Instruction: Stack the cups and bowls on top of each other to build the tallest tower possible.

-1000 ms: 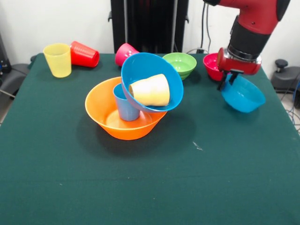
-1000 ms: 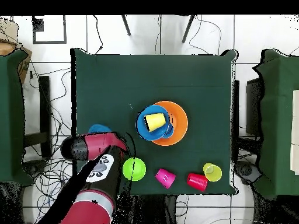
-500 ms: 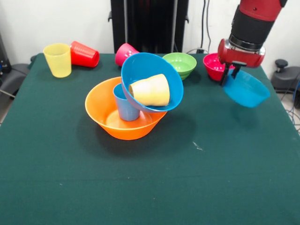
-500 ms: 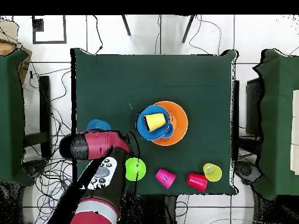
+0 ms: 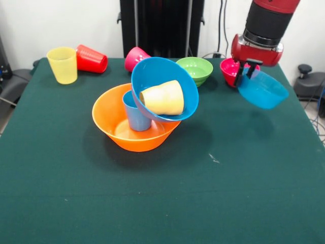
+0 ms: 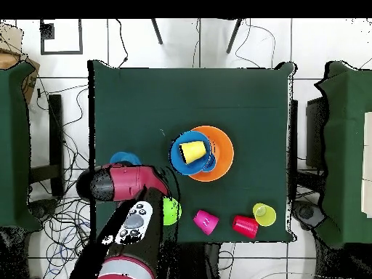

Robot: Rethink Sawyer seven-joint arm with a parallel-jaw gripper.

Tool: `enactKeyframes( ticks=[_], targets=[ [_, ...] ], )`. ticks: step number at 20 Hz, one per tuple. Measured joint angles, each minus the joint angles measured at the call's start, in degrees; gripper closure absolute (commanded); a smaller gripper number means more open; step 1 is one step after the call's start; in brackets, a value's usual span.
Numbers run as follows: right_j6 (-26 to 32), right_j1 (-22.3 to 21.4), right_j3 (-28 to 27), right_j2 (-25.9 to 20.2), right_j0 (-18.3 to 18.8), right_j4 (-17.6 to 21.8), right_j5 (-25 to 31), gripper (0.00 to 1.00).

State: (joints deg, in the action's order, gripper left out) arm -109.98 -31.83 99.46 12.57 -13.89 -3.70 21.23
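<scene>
Pincer [image 5: 246, 72] of the red and black arm clamped on the rim of the small glossy blue plastic bowl [image 5: 262, 89], held tilted in the air above the right part of the green-covered desk [image 5: 162, 203], its shadow on the cloth below. Just behind it, resting on the desk, the small magenta plastic bowl [image 5: 230, 71], partly hidden by the arm. Near the desk's middle, the large orange plastic bowl [image 5: 112, 121], with the light blue plastic tumbler [image 5: 135, 116] upright inside it; leaning on that tumbler and on the orange rim, the large blue plastic bowl [image 5: 163, 76], tipped toward the camera, with the pale orange plastic tumbler [image 5: 163, 97] lying on its side within. Behind this cluster, the small green plastic bowl [image 5: 195, 69] upright, and the pink plastic tumbler [image 5: 135, 57] on its side, partly hidden by the large blue bowl. At the far left corner, the yellow plastic tumbler [image 5: 62, 64] upright, with the red plastic tumbler [image 5: 92, 59] on its side touching it. From overhead, only an edge of the held bowl [image 6: 125, 158] visible beyond the arm.
</scene>
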Motion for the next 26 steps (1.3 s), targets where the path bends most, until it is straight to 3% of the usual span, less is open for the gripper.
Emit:
enactKeyframes(
  ticks=[15, 26],
  targets=[
    [0.00, -1.08, 1.12, -0.28, 0.01, -0.28, 0.00, 1.00],
    [-0.59, -1.06, 1.08, 0.35, -3.81, -2.10, 1.23, 1.00]
  ],
)
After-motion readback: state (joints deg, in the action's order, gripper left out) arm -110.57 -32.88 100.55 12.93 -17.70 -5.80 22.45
